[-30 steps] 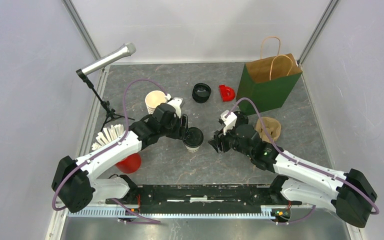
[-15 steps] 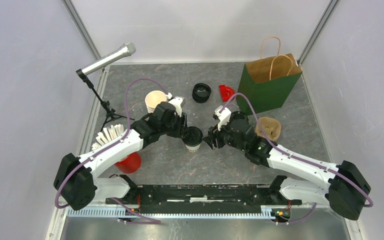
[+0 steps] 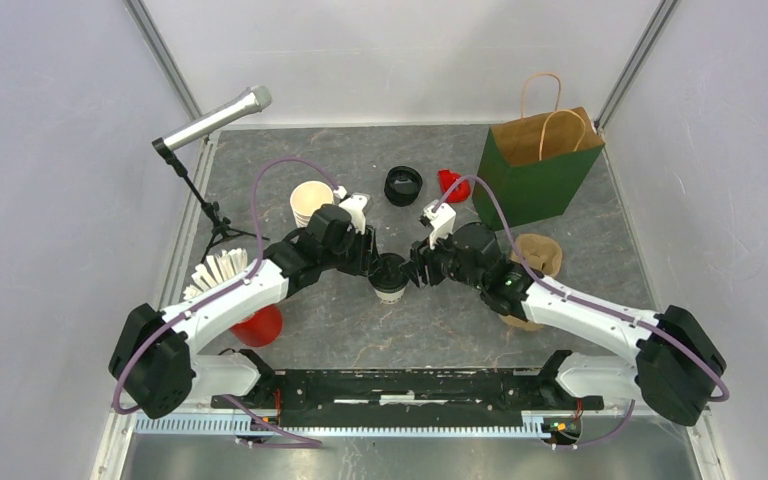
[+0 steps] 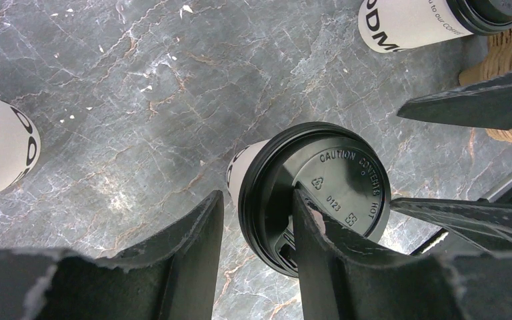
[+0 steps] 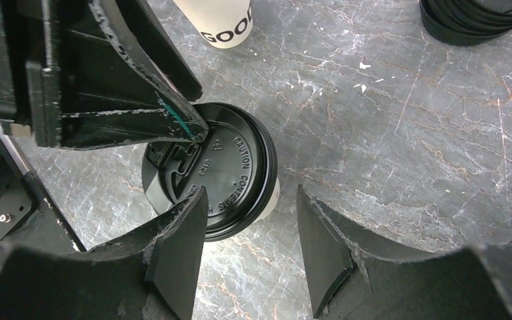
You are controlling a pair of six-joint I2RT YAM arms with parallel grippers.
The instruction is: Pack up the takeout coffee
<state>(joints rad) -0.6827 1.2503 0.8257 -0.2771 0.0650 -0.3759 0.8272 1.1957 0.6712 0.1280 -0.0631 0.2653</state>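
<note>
Nothing is packed yet: one lidded cup [image 3: 389, 280] stands mid-table, the left gripper [image 4: 257, 200] at its 9 o'clock and the right gripper [image 5: 250, 193] at its 3, both spread astride the lid [image 4: 333, 180], another cup [image 4: 407, 23] nearby, the bag [image 3: 535, 180] at 1 o'clock.

dark grey marbled table [image 3: 350, 335], enclosed on 3 sides by plain pale walls [image 3: 400, 50]; metal posts [image 3: 166, 58] at both far corners; even, diffuse light.
</note>
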